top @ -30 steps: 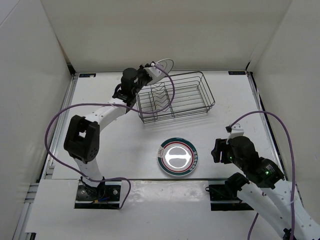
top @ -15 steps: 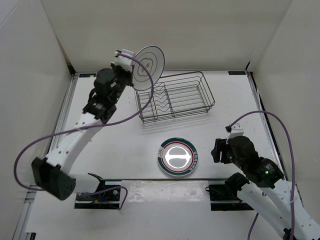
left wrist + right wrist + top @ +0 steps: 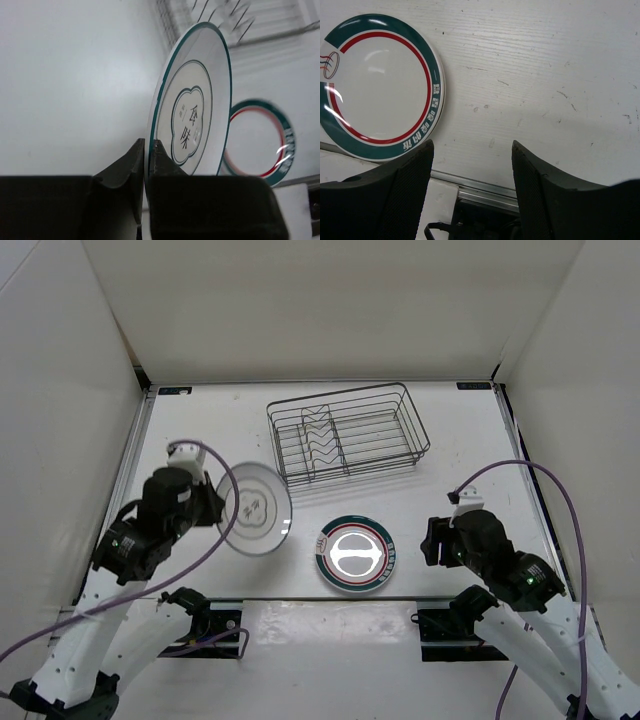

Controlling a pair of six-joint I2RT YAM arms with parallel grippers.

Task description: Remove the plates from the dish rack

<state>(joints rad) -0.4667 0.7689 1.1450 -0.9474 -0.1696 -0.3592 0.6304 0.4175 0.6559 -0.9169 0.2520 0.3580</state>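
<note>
Out of the dish rack (image 3: 347,432) now, the grey-rimmed plate (image 3: 255,510) hangs pinched in the left gripper (image 3: 146,152) over the white, walled bench (image 3: 200,430); right gripper (image 3: 472,150) spread. Two plates (image 3: 355,554), one rack.

I am looking at the rectangular grey wire dish rack (image 3: 347,432), which is standing at the far middle of the table with its wavy dividers upright. Both plates are sitting outside it. The round glossy white plate with the dark teal rim and red ring (image 3: 356,554) is lying flat, face up, on the table in front of the rack. The other round plate, grey-rimmed with a white centre (image 3: 255,510), is hanging tilted on edge off the table, just left of the teal one. My left gripper (image 3: 146,150) is pinching its rim. Its centre is showing a dark lobed outline around printed characters.
</note>
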